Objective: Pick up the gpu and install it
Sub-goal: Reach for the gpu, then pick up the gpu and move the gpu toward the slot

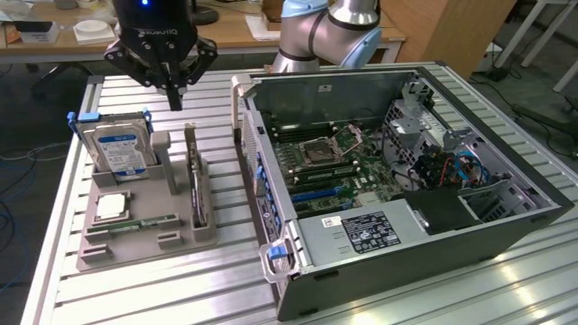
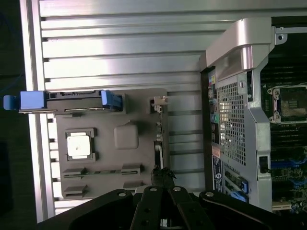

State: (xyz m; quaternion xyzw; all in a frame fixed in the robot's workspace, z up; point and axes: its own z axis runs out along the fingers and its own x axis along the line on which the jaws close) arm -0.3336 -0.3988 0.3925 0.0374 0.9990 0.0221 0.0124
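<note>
The gpu (image 1: 193, 175) is a thin dark card standing on edge in a slot of the grey holder tray (image 1: 135, 247), at the exterior view's left. In the wrist view the gpu (image 2: 158, 143) shows edge-on as a narrow strip. My gripper (image 1: 174, 101) hangs above the far end of the tray, a little above and beyond the card, apart from it. Its fingers are shut to a point with nothing between them. In the wrist view my gripper (image 2: 162, 179) points down over the card's line.
A silver hard drive (image 1: 118, 150) with blue label and blue tabs stands in the tray beside the gpu. A CPU (image 1: 112, 205) and a RAM stick (image 1: 135, 223) lie in front. The open computer case (image 1: 407, 230) with its motherboard (image 1: 329, 166) lies right of the tray.
</note>
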